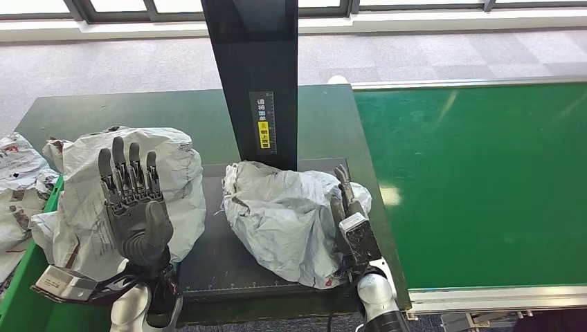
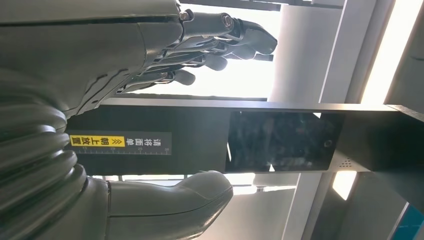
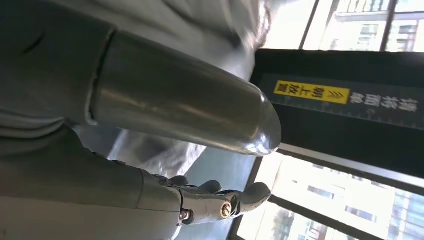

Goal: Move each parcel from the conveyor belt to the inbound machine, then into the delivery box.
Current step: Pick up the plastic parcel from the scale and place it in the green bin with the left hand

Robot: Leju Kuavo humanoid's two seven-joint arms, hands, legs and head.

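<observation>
Parcel point(image 1: 287, 218) lay on the inbound machine's platform point(image 1: 221, 266) under its dark post point(image 1: 256, 76); right hand point(image 1: 349, 211) pressed flat against its side, left hand point(image 1: 131, 200) spread, empty. Scanning step; next, both hands should squeeze and lift toward the delivery box point(image 1: 17, 294).

Silver arms ending in grey, many-fingered robot hands

The left robot hand point(image 1: 133, 200) is built of dark grey segmented fingers with exposed linkages over a smooth grey palm and a thick rounded thumb; a silver bracket and a polished silver forearm are seen beneath it at the lower left of the frame. The right robot hand point(image 1: 351, 214) is seen edge-on, with a speckled grey plate above a silver wrist. A ribbed grey cover and small screws are shown in the wrist views.
</observation>
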